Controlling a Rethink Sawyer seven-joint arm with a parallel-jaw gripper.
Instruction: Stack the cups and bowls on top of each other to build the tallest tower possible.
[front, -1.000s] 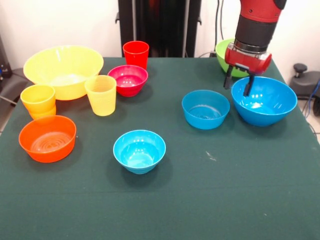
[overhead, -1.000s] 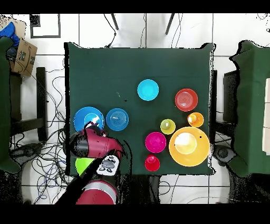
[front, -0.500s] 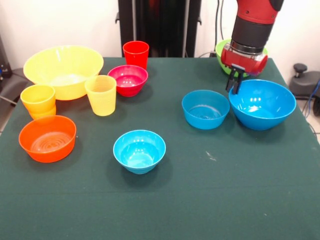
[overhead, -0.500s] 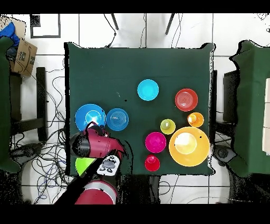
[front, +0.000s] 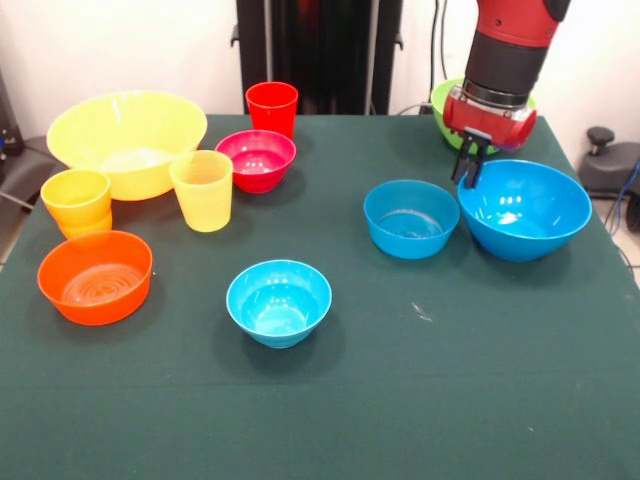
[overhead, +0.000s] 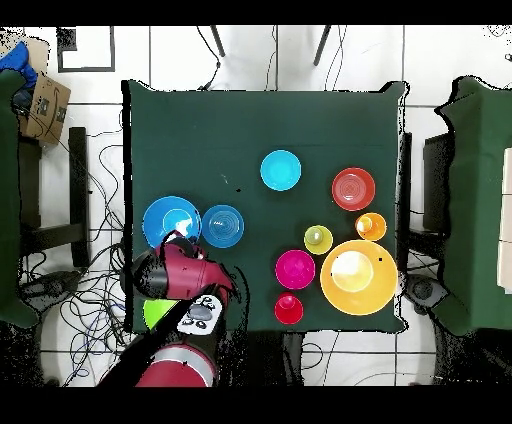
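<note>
Bowls and cups all sit loose on the green table (front: 480, 400); no tower yet. Landmark: large blue bowl (front: 525, 208), at the right of the front view. Gripper (front: 470, 168) sits at its rim on the side facing the mid blue bowl (front: 411, 217), fingers drawn close together. They look pinched on that rim, but I can't confirm wall between them from either view.

Around the large blue bowl: mid blue bowl just beside it, nearly touching. Lime green bowl (front: 452, 105) behind it, mostly hidden by the arm. Light-blue small bowl (front: 279, 301) well apart, toward the table centre. Further off: magenta bowl (front: 257, 158), red cup (front: 272, 107), yellow cup (front: 202, 189), orange-yellow cup (front: 76, 201), orange shallow bowl (front: 95, 276), big yellow bowl (front: 127, 141).

Step in hand, my read: rim grasp on the large blue bowl.
- Confirm one finger inside, one outside the wall.
- Lift straight up; a rim grip will let the bowl tilt.
- Clear the mid blue bowl before moving sideways.
- Centre over the target, lower before releasing.
</note>
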